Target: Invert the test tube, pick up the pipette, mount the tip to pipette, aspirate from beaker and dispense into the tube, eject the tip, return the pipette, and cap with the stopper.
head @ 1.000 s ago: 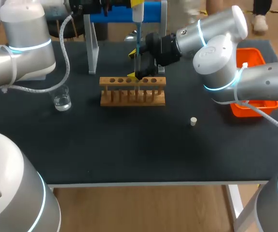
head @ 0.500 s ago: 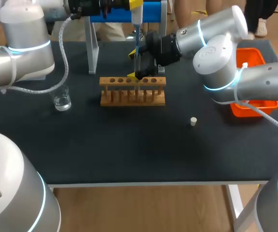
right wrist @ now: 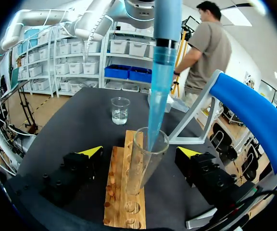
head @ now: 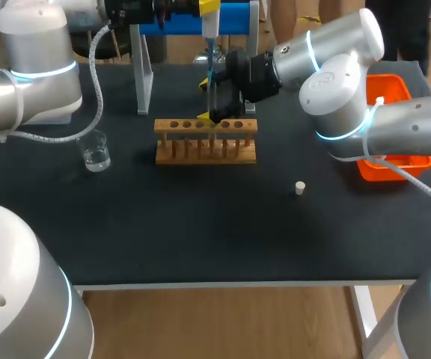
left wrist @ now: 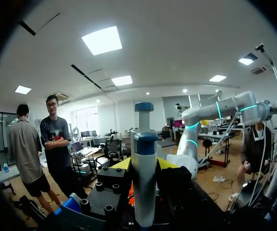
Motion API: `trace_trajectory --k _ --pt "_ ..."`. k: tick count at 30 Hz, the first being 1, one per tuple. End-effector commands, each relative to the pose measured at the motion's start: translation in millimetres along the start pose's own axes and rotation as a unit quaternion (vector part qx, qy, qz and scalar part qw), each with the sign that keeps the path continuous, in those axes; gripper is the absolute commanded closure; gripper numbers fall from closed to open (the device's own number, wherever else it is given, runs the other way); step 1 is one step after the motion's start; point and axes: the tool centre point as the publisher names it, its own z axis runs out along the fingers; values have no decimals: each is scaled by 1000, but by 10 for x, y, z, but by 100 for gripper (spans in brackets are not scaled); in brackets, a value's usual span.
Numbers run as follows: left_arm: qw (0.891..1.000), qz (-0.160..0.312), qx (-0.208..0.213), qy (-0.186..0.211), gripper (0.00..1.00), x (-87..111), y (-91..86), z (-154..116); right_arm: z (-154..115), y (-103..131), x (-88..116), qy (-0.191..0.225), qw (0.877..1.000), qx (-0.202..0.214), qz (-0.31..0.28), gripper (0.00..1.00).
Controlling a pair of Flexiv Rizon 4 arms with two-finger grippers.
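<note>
The pipette (left wrist: 144, 183) stands upright between the yellow-tipped fingers of my left gripper (left wrist: 144, 164), which is shut on it. In the head view that gripper (head: 209, 9) is at the far edge, above the wooden rack (head: 206, 140). The pipette's blue tip (right wrist: 160, 91) dips into the mouth of the glass test tube (right wrist: 145, 161), which stands upright in the rack (right wrist: 126, 192). My right gripper (right wrist: 140, 152) is open, a finger wide on each side of the tube and touching nothing; in the head view it (head: 219, 111) is just behind the rack. The beaker (head: 96, 153) holds clear liquid. The white stopper (head: 300, 188) lies on the mat.
A blue pipette stand (head: 234, 19) on pale legs rises behind the rack, close to both grippers. An orange bin (head: 392, 93) sits at the table's right side, partly behind my right arm. Dark mat lies bare in front of the rack.
My left arm has kept almost still with the pipette, whose tip stays in the tube. The right arm has not moved.
</note>
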Motion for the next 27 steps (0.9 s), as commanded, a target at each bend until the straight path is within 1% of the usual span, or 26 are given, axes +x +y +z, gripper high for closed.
trace_trajectory --k 1,17,27 --pt "1000 4 2 2 100 -12 -4 -1 -3 3 -8 1 1000 2 0 0" --pt "1000 6 10 15 100 -16 -2 70 -3 3 -8 1 1000 2 0 0" --pt "1000 4 10 18 100 27 -11 76 -3 3 -8 1 1000 2 0 0"
